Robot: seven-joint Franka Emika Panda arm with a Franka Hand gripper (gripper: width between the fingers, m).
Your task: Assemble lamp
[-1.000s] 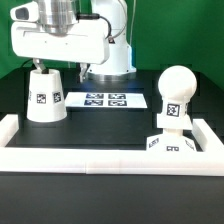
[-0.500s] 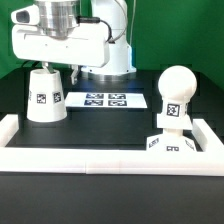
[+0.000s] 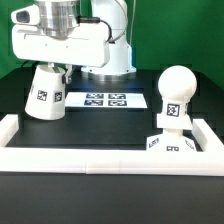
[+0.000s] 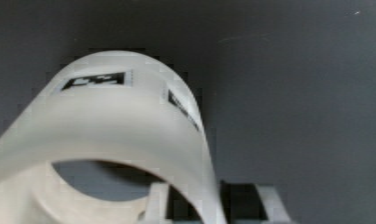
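The white tapered shade [image 3: 45,95] is on the black table at the exterior view's left, tilted off upright. My gripper [image 3: 57,68] is at its upper rim, shut on the shade's wall. In the wrist view the shade [image 4: 132,110] fills the picture's left part and its wall runs between my gripper's [image 4: 213,202] two fingers. The ball-shaped bulb [image 3: 174,95] stands on the low square base [image 3: 173,146] at the exterior view's right, far from the gripper.
The marker board [image 3: 105,100] lies flat behind the shade, towards the arm's white base [image 3: 112,55]. A white rim [image 3: 100,158] borders the table's front and sides.
The shade stood upright a second ago; now it is tilted, with my gripper closed on its upper rim. The bulb and base have not moved.
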